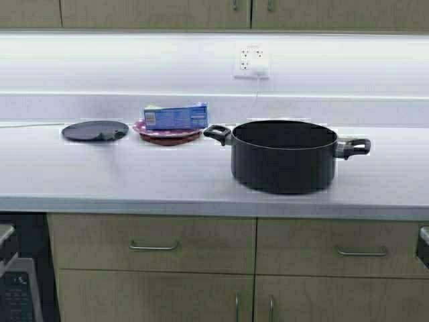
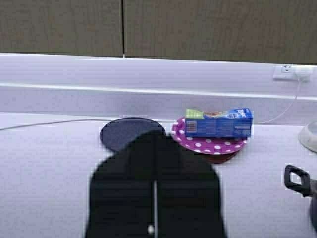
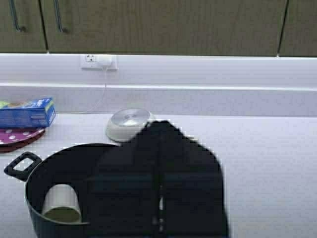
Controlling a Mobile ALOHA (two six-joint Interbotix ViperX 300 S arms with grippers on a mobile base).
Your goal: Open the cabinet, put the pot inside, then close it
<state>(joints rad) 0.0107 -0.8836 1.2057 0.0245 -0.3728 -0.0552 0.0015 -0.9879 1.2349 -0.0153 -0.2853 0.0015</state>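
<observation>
High view: the cabinet [image 1: 214,13] is seen shut at 12 o'clock; the matte-black pot [image 1: 283,157] stands upright on the countertop [image 1: 134,181]. Both the left pincer [image 2: 154,198] and right pincer [image 3: 159,188] are pressed closed, holding nothing.

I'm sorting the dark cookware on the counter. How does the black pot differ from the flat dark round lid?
The pot is tall and deep with straight sides; the lid lies flat and thin. The pot has two loop side handles; the lid shows none. The pot is the bulkier, standing right of the polka-dot plate; the lid lies left of it. Both are dark, round and rest on the countertop.
</observation>
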